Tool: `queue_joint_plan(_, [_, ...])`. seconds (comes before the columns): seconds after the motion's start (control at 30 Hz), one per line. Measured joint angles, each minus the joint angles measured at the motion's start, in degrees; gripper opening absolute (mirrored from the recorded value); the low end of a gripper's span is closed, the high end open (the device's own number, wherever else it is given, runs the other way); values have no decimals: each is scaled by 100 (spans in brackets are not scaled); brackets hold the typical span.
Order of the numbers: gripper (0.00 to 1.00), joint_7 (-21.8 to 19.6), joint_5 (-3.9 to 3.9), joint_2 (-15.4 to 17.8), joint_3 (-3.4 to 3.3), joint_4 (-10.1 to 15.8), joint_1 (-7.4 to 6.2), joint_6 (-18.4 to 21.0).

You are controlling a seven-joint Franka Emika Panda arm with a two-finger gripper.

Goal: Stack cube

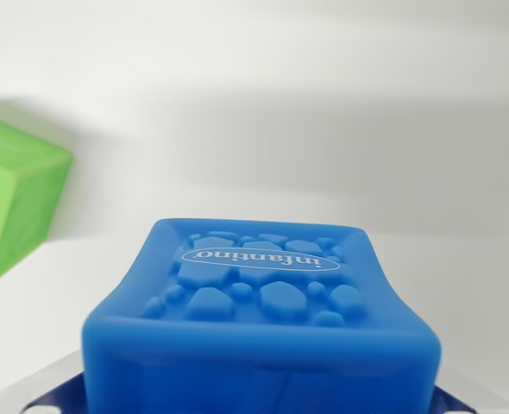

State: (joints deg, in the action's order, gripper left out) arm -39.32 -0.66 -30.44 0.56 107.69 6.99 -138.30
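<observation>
Blue soft-looking rubbery cube [263, 319] is held in the gripper close under the camera, green cube [13, 203] well left; likely light, squashy, grippy, best pinched on flat sides; gripper shut on the blue cube.

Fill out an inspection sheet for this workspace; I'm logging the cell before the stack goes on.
Surface: plain white tabletop, bare where visible.
Job's things: blue Infantino cube fills the lower centre of the wrist view, embossed face with the logo upward; green cube sits at the wrist view's left edge, partly cut off, apart from the blue one.
Clutter: nothing seen.
Grippers: fingers not clearly visible; only grey and dark blue slivers show beside the blue cube's lower corners, but they are shut on it.
Cables: nothing seen.
Surroundings: white backdrop with soft shadows.
</observation>
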Motion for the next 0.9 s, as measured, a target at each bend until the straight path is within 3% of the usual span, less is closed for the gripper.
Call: queue_joint_plan(0.9, [0, -1472, 1, 152, 1, 18, -462, 133])
